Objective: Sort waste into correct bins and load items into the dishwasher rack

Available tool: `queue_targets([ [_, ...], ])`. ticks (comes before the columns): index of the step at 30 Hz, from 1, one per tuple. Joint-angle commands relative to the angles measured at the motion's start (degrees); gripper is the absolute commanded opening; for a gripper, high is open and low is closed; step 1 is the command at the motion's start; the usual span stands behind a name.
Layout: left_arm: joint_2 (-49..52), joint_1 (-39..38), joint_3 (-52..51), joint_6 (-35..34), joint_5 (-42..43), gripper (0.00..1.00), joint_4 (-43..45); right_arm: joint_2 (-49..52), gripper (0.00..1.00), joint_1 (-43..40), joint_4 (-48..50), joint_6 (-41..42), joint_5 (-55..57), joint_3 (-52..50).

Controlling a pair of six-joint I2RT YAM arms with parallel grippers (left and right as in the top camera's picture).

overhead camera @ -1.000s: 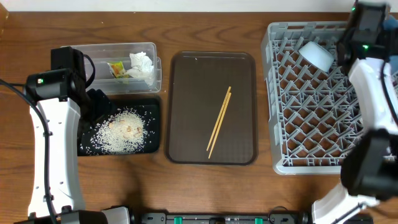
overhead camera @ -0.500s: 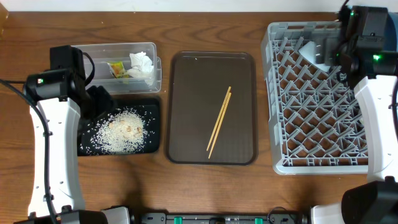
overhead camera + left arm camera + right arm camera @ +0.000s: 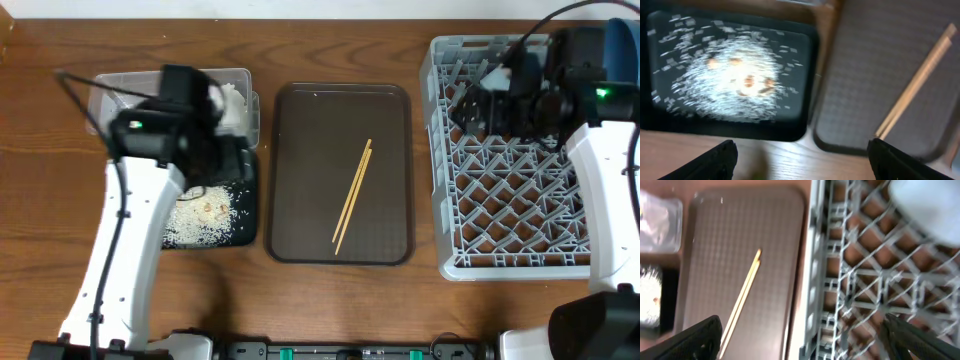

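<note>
Counting two chopsticks [image 3: 352, 196] on one brown tray [image 3: 300, 200], one black tray [image 3: 250, 200] of rice [image 3: 205, 215], one white cup [image 3: 930, 210] in one rack [image 3: 500, 200]. Seeing left end effector [image 3: 801, 150] and right end effector [image 3: 801, 325] spread apart, empty.

The brown serving tray [image 3: 310, 140] is open from above, apart from the pair of wooden chopsticks [image 3: 352, 196] lying slantwise across its middle. A narrow strip of bare tabletop [image 3: 422, 150] separates it from the dishwasher rack [image 3: 500, 220], whose open lattice shows the wood beneath. The rack's near rows are uncovered, while the right arm [image 3: 610, 180] and a white cup [image 3: 930, 205] crowd its far rows. The left arm [image 3: 130, 240] lies across the clear tub [image 3: 130, 73] and the black tray [image 3: 250, 200], covering much of both. The tabletop's front and far strips lie bare.
</note>
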Motion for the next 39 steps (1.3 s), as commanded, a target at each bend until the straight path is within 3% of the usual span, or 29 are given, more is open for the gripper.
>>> queue_targets([
  [1, 0.94, -3.65, -0.2, 1.99, 0.37, 0.86, -0.52, -0.2, 0.99, 3.82, -1.97, 1.03, -2.23, -0.81],
  [3, 0.96, -4.63, -0.5, 1.86, 0.37, 0.86, -1.38, -0.2, 0.98, 6.95, -2.6, 1.05, -1.97, -1.79],
  [8, 0.94, -4.76, -0.55, -6.47, -6.71, 0.86, -5.6, -0.07, 0.82, 15.8, -0.57, 7.89, 4.09, -5.75],
  [13, 0.94, -4.76, -0.55, -9.94, -11.39, 0.87, -9.86, 0.09, 0.46, 24.09, 5.03, 17.05, 9.27, -10.71],
  [15, 0.87, -4.76, -0.55, -11.34, -13.6, 0.86, -11.08, 0.13, 0.4, 27.06, 8.07, 19.17, 10.67, -12.59],
  [25, -0.72, 3.23, -0.55, -13.07, -15.08, 0.9, -12.5, 4.66, 0.39, 37.53, 17.77, 28.76, 18.53, -17.35],
  [33, -1.09, 8.22, -0.55, -13.03, -15.08, 0.91, -13.27, 15.15, 0.31, 39.36, 19.82, 36.83, 19.98, -17.33],
  [39, -1.09, 8.26, -0.55, -13.03, -15.08, 0.92, -13.2, 19.32, 0.27, 39.36, 22.27, 38.14, 20.5, -17.33],
])
